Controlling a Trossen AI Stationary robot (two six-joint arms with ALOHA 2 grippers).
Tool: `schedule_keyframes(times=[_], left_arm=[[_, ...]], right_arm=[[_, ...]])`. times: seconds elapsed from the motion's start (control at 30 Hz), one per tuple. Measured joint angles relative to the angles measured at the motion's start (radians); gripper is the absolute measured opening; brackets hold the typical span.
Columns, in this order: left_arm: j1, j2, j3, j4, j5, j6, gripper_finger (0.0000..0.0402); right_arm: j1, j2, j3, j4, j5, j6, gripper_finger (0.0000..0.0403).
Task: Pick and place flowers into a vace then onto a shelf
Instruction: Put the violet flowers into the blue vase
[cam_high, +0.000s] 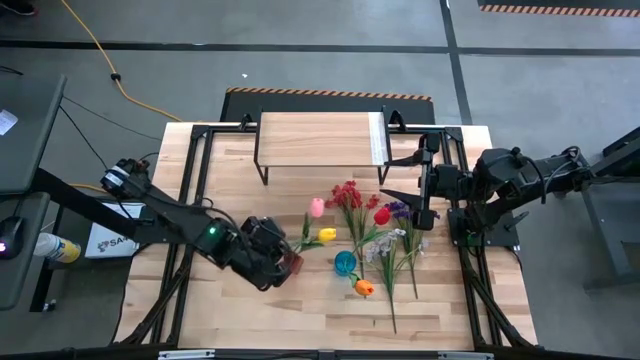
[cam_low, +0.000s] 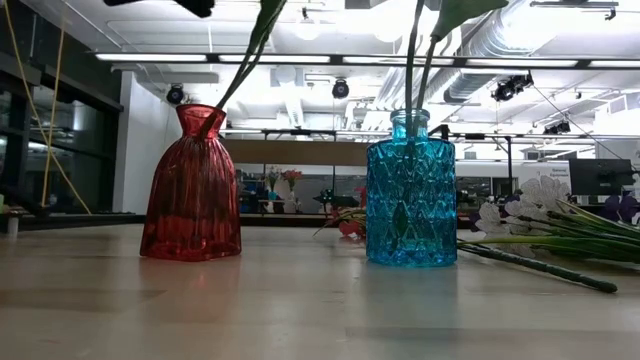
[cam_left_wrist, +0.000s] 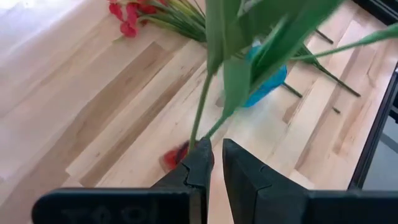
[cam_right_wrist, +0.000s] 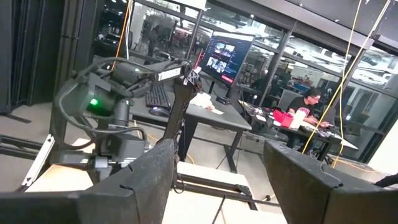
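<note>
Nearest the table's front edge, the left gripper (cam_high: 272, 262) hangs over the red vase (cam_low: 191, 185), its arm reaching in low from the left edge. Its fingers (cam_left_wrist: 198, 163) are slightly apart, clear of a green flower stem (cam_left_wrist: 200, 112) whose lower end sits in that vase's mouth. Just beyond stands the blue vase (cam_low: 411, 190), with loose flowers (cam_high: 385, 235) strewn around it. The right gripper (cam_high: 405, 180) waits at the right edge, spread wide, holding nothing. The shelf (cam_high: 320, 139) stands at the far edge.

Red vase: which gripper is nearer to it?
Left. The left gripper hovers directly over the red vase, holding nothing. The right gripper waits open beside the shelf.
</note>
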Motion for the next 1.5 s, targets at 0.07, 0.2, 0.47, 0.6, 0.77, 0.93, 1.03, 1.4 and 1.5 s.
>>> schedule_keyframes(times=[0.07, 0.2, 0.47, 0.6, 0.77, 0.93, 1.03, 1.4, 1.5], left_arm=[[-0.016, 0.0, 0.0, -0.011, -0.022, -0.025, 0.0074], [-0.043, 0.0, 0.0, -0.024, -0.045, -0.07, 0.0074], [-0.096, 0.0, 0.0, -0.032, -0.045, -0.163, 0.0074], [-0.129, 0.0, 0.0, -0.031, -0.045, -0.217, 0.0074], [-0.165, 0.0, 0.0, -0.03, -0.045, -0.286, 0.0074], [-0.185, 0.0, 0.0, -0.029, -0.05, -0.338, 0.0074], [-0.184, 0.006, 0.0, -0.027, -0.052, -0.355, 0.0074], [-0.183, 0.01, -0.002, -0.031, -0.047, -0.38, 0.0074], [-0.183, 0.01, -0.002, -0.031, -0.047, -0.379, 0.0074]], right_arm=[[0.0, 0.0, 0.0, 0.0, 0.0, 0.0, 0.0239], [0.0, 0.0, 0.0, -0.001, 0.001, -0.004, 0.0239], [0.0, -0.049, 0.0, -0.089, 0.101, -0.017, 0.0239], [0.0, -0.09, 0.0, -0.178, 0.173, 0.027, 0.0239], [0.0, -0.134, 0.0, -0.293, 0.236, 0.118, 0.0239], [0.0, -0.158, 0.0, -0.425, 0.237, 0.242, 0.0239], [0.0, -0.163, 0.0, -0.53, 0.225, 0.339, 0.0239], [0.0, -0.161, 0.0, -0.92, -0.032, 0.759, 0.0239], [0.0, -0.16, 0.0, -1.004, -0.146, 0.854, 0.0239]])
